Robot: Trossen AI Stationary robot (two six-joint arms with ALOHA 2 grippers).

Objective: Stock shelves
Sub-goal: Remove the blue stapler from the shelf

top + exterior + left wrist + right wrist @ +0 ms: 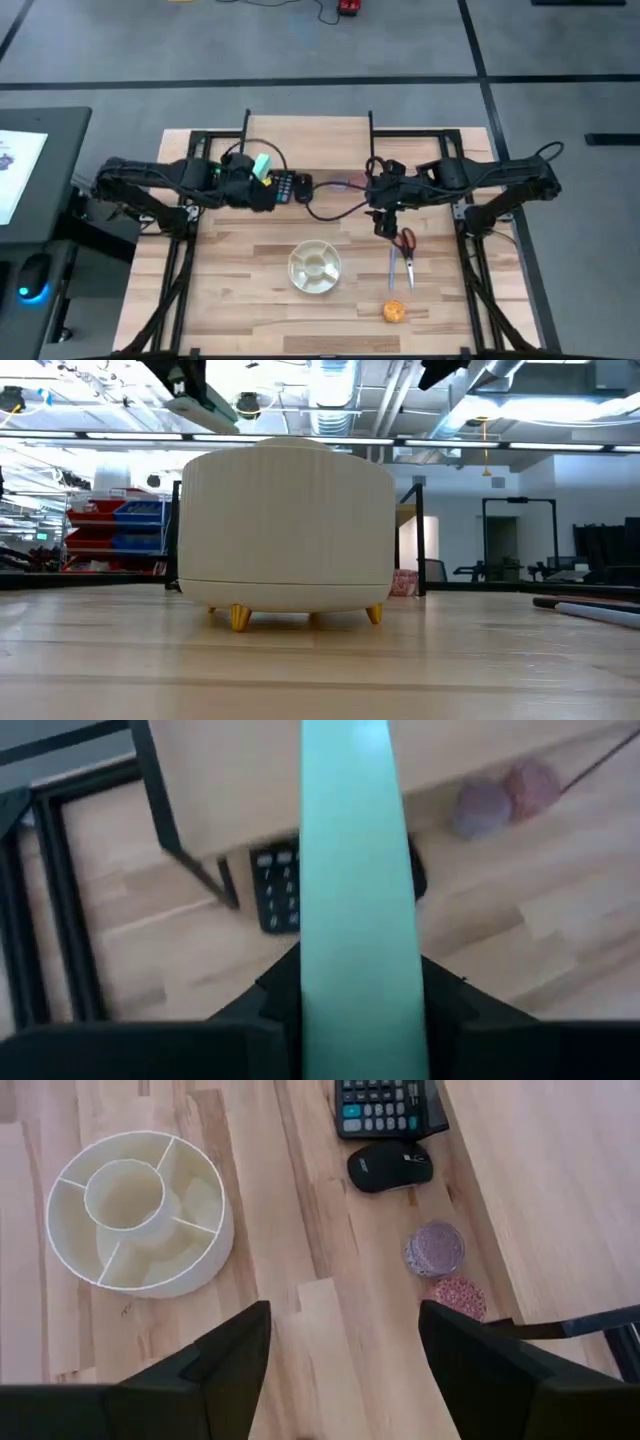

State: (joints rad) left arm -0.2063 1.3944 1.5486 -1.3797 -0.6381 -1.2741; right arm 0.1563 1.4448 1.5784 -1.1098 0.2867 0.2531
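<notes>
1. Your left gripper (262, 175) has its jaws closed on a flat mint-green item (358, 900), which stands out forward from them. I cannot tell from the left wrist view how deep it sits between the fingers; if the hold is shallow, it may slide or turn when it touches anything.
2. The green item is at the front edge of the shelf (308, 150), the small riser with a light-wood top on thin black legs at the far middle of the counter (250, 300). If you go in too low, its tip will hit the plank edge and not land on top.
3. A black calculator (278, 888) lies on the counter just under that edge, partly below the plank. If you lower the left arm here, you can push it.
4. Your right gripper (343, 1370) has its jaws open and holds nothing; it hovers over bare counter in front of the shelf.
5. Near it are a black mouse (390, 1166), two small round speckled things (434, 1248), the divided round dish (140, 1210) and red-handled scissors (405, 245). A wide swing may knock them.
6. The two arms are near each other at the middle; moving both at once risks a collision.
</notes>
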